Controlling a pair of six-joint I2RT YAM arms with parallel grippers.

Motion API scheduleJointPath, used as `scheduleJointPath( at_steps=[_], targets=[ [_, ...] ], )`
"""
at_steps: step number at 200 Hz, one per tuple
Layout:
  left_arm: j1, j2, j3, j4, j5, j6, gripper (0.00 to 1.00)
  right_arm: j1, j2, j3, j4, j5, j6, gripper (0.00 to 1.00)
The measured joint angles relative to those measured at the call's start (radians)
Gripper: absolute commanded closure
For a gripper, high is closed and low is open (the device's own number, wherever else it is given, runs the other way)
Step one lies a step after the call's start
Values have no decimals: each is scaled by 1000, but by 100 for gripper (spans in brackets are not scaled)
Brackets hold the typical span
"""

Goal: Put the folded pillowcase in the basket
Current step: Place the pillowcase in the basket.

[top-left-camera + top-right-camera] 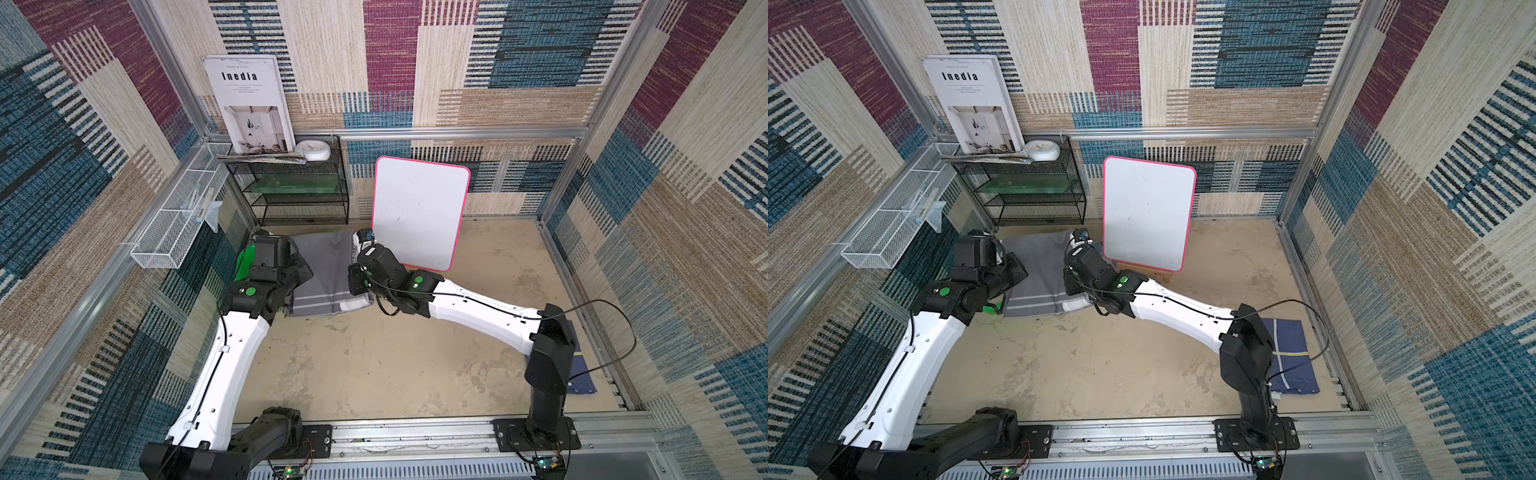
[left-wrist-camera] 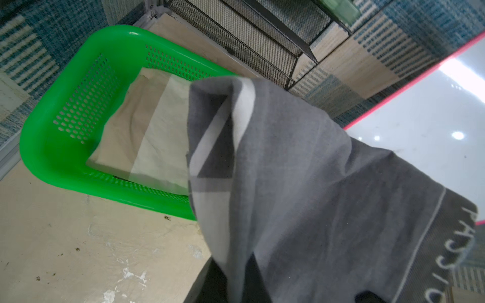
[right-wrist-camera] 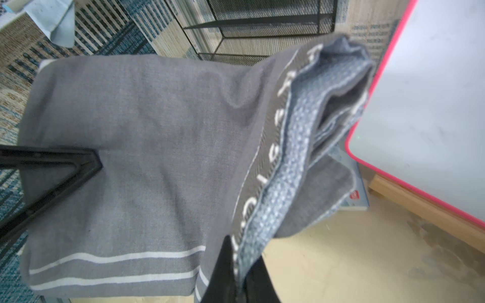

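Grey fabric fills the space between the two arms: the folded pillowcase (image 1: 328, 270) hangs stretched from one pincer to the other, clear of the counter (image 1: 374, 365), as both top views show. We see the left pincer (image 1: 301, 272) clamped shut on the pillowcase's left edge. In the right wrist view one of its black fingers (image 3: 86, 162) lies flat on top of the cloth. The right pincer (image 3: 237, 272) is closed on the opposite edge, pinching the bunched layers along the dark band with white lettering.

The basket (image 2: 52, 118) sits on the counter under the pillowcase and the left arm. In a top view only a strip of its green rim (image 1: 242, 262) shows, beside the left wrist. From the left wrist we look into it. A beige cloth (image 2: 141, 131) lies flat on its floor, and the grey pillowcase (image 2: 288, 170) hangs in front of one end of the basket, hiding that part of the rim. We cannot tell whether the pillowcase touches the basket.

Just beside the right pincer stands a whiteboard (image 1: 419, 212) with a pink edge. A black mesh shelf (image 1: 299, 191) stands behind the basket against the back wall.
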Motion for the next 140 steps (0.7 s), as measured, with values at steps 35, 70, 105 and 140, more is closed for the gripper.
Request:
scheduleJointPath(
  at_steps=[35,70,105,140],
  targets=[
    [104,82,44,45,12,0,100,-33,182,213,5,-60,-37,100],
    [183,165,74,105,14,3,100,-64,368,455,2,-122,-63,100],
    [230,240,80,148,14,8,100,-87,490,578,-2,-192,-65,100],
    [250,315,90,180,17,12,100,-106,537,586,-1,-224,-65,100]
  ],
)
